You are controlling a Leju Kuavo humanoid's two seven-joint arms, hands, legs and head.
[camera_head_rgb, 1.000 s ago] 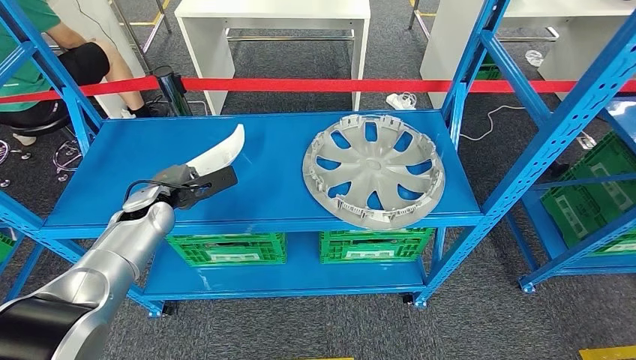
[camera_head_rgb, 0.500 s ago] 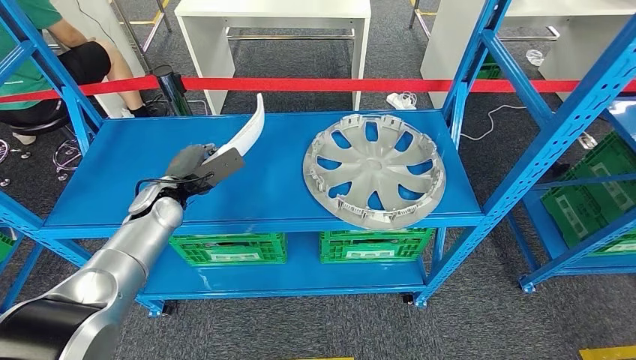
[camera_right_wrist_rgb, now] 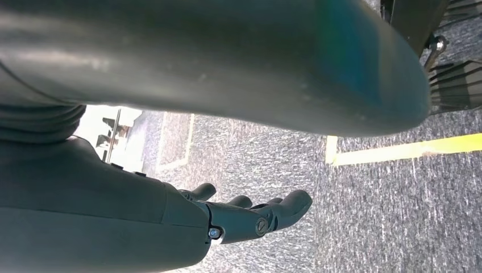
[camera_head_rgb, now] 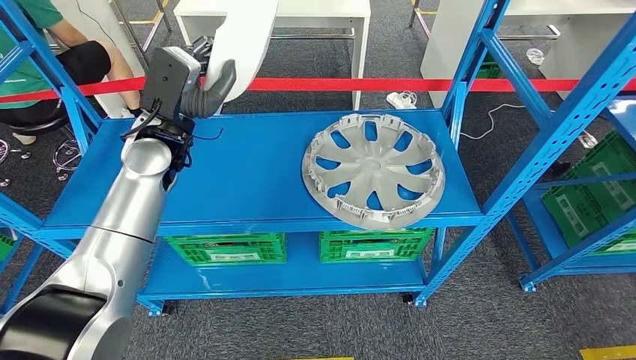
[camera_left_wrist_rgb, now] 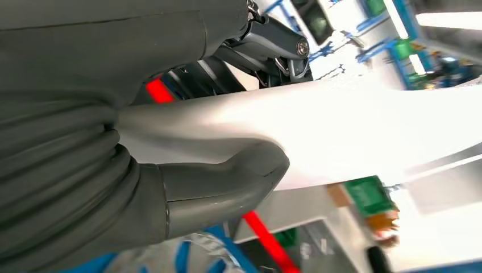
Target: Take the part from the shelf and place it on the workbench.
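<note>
My left hand (camera_head_rgb: 191,79) grips a long curved white part (camera_head_rgb: 244,37) and holds it high above the back left of the blue shelf (camera_head_rgb: 247,195). In the left wrist view the thumb (camera_left_wrist_rgb: 227,182) presses across the white part (camera_left_wrist_rgb: 341,133), with the fingers behind it. My right hand (camera_right_wrist_rgb: 250,219) hangs over the grey carpet with its fingers apart and holds nothing. A white workbench (camera_head_rgb: 315,11) stands beyond the red barrier tape (camera_head_rgb: 337,85).
A silver wheel cover (camera_head_rgb: 373,169) lies on the shelf's right half. Green crates (camera_head_rgb: 225,247) sit on the lower shelf. Blue rack posts (camera_head_rgb: 469,67) rise on both sides. A seated person (camera_head_rgb: 45,60) is at the far left behind the tape.
My left arm has lifted the white part from just above the shelf's front left up and back, well above the shelf's rear edge. The wheel cover has not moved.
</note>
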